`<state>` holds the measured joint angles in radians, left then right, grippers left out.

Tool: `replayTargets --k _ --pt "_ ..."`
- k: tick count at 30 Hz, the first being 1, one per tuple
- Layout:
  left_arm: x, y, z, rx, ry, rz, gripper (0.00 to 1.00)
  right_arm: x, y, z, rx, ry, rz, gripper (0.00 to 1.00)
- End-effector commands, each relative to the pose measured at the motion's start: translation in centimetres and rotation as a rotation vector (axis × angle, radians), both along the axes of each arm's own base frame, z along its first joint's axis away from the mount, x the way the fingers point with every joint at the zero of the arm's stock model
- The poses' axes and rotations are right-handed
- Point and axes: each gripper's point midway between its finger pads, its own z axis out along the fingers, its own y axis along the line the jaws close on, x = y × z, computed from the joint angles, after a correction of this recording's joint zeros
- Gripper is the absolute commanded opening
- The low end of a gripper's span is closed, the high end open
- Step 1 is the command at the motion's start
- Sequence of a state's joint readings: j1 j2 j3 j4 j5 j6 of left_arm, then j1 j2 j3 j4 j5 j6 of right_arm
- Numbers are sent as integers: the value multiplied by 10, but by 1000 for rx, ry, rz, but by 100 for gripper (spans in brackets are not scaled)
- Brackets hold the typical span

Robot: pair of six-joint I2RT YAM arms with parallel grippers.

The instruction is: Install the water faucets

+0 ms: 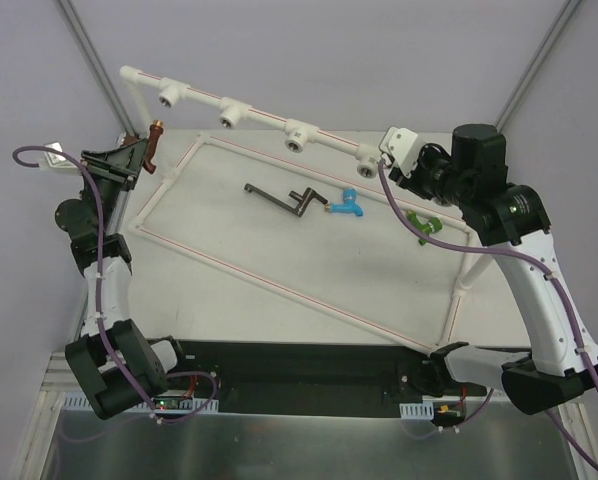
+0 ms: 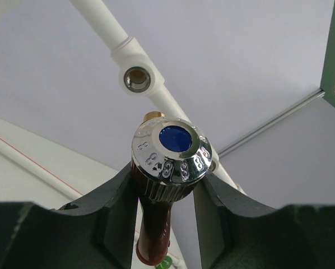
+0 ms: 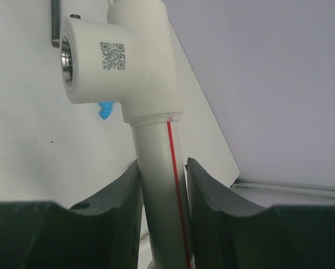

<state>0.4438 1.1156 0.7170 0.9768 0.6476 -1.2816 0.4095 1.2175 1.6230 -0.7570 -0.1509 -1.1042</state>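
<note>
The red-brown water faucet [image 2: 156, 224] with its shiny blue-capped knob [image 2: 171, 154] is clamped between the fingers of my left gripper [image 2: 167, 193]. Its brass end [image 2: 153, 116] points at a metal-lined socket [image 2: 136, 80] of the white pipe frame and stands apart from it. In the top view the left gripper [image 1: 139, 155] holds this faucet [image 1: 155, 143] at the frame's left end. My right gripper [image 3: 163, 190] is shut on the frame's raised rail pipe [image 3: 159, 162] beside a QR-marked socket [image 3: 120, 59]; in the top view it [image 1: 411, 160] is at the frame's right end. The blue faucet [image 1: 347, 205] and the green faucet [image 1: 420, 224] lie on the table.
The white pipe rail [image 1: 259, 125] carries several sockets along the table's back. A dark angled metal faucet [image 1: 284, 197] lies left of the blue faucet. A thin white pipe outline [image 1: 279, 285] runs round the tabletop. Slanted cage poles [image 1: 94, 55] rise at both back corners.
</note>
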Motion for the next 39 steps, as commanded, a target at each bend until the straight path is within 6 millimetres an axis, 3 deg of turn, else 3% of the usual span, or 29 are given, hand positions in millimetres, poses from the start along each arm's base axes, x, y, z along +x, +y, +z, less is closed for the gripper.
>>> replayTargets --k 1,6,16,28,39 --pt "-18 -13 56 56 -141 -102 0 -10 -1 -24 28 111 -62 2" --pt "-10 -8 64 35 -121 -121 0 -11 -1 -25 9 100 -61 2" --pt "16 9 50 -8 43 -111 0 -10 0 -35 -45 92 -65 2" --pt "43 23 41 -23 106 -132 0 -9 -1 -37 -61 79 -70 2" --pt "48 22 46 -36 82 -177 0 -7 1 -42 -61 84 -62 2"
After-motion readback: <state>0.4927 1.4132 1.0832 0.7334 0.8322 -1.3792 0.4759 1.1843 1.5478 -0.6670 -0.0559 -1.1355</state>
